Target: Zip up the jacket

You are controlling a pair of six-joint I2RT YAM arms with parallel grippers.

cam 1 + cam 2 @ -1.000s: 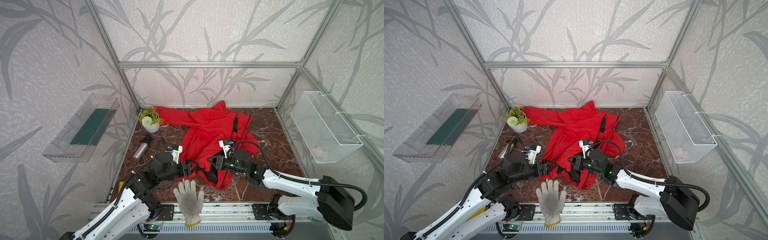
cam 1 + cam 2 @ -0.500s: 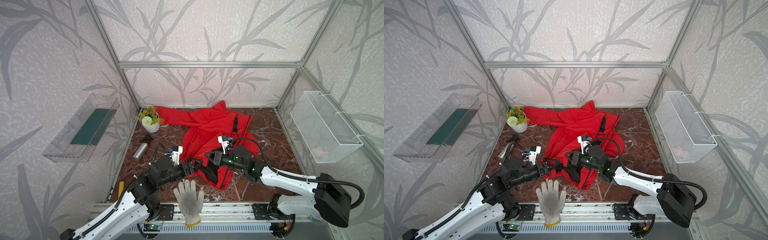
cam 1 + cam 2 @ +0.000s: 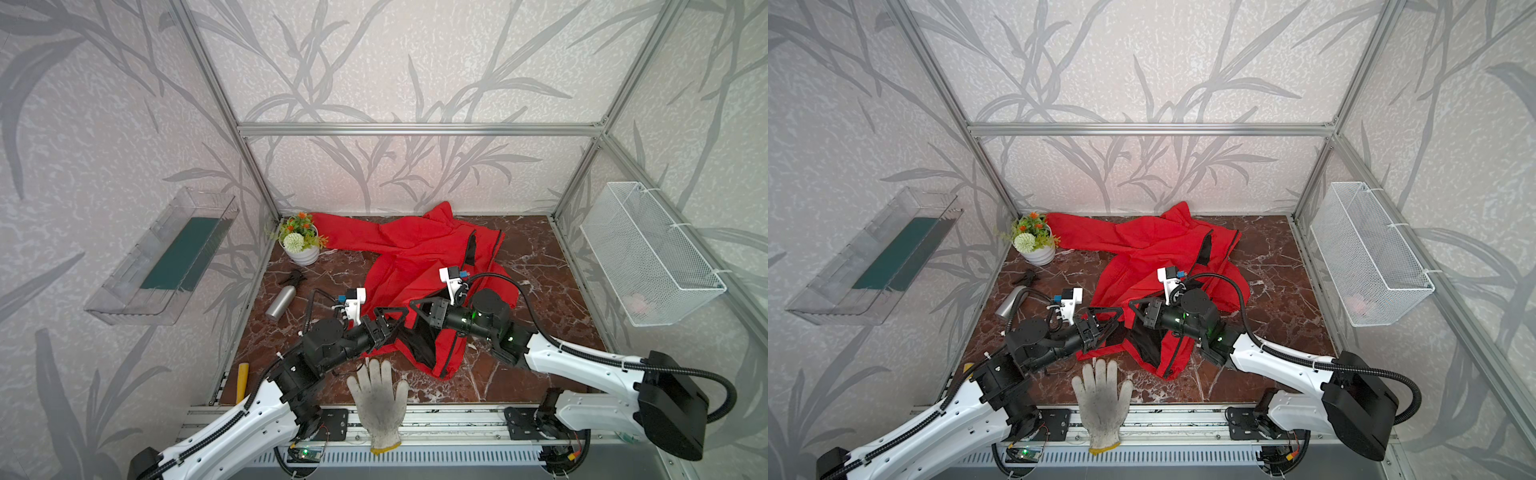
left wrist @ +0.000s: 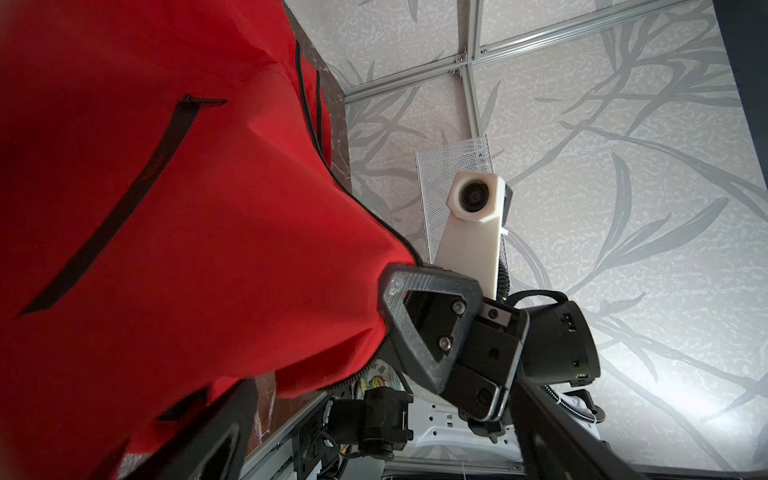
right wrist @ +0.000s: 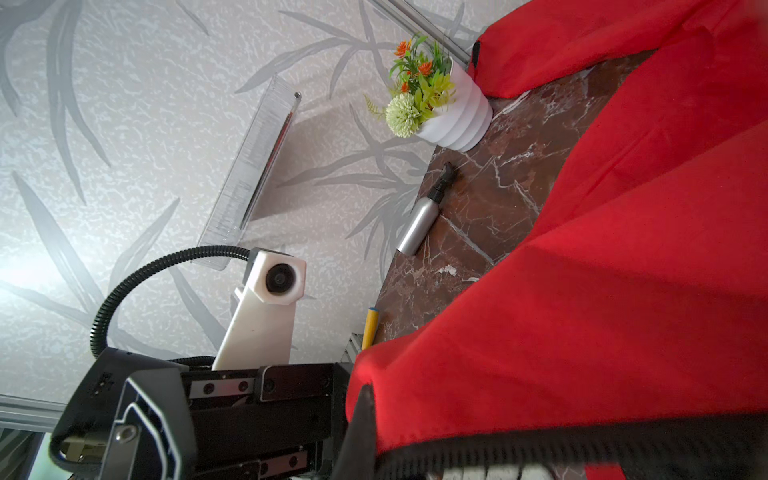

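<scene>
Draping thin red jacket (image 3: 415, 257), toothed zipper (image 5: 540, 451)

Bright red jacket (image 3: 415, 253), black pocket zip (image 4: 124, 212)

A red jacket (image 3: 415, 257) sprawls, front open, on the marble table (image 3: 561, 270). The right gripper (image 3: 415, 306) seems to pinch its lifted front edge. The left gripper (image 3: 395, 322), jaws spread, faces it just beside. A white glove (image 3: 378, 399) lies near the table's front edge.
</scene>
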